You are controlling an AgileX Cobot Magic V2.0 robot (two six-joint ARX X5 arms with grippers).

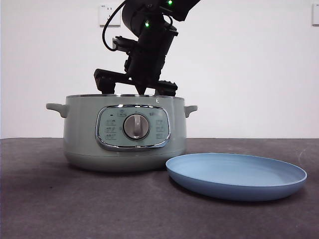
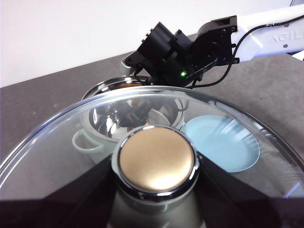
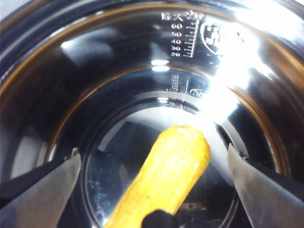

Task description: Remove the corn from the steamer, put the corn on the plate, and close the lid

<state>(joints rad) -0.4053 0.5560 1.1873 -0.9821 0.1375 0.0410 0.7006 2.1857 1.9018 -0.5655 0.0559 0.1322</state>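
The right pincer [image 3: 154,164] reaches down into the open steamer [image 1: 124,132], jaws spread wide either side of the corn [image 3: 166,175] lying on the pot floor. The left pincer [image 2: 156,190] grips the lid [image 2: 95,142] by its knob, keeping the opening clear. The plate [image 1: 237,175] waits on the table to the steamer's right.

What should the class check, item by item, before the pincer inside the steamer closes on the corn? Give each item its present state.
1. Lid off the steamer and held clear: ok, the left pincer holds it by the knob.
2. Right pincer open: ok, jaws spread wide inside the pot.
3. Corn between the jaws: ok, it lies on the pot floor with a gap on each side.
4. Jaws low enough to grip the cob: cannot tell from this angle.
5. Plate free to receive the corn: ok, it sits beside the steamer with nothing on it.
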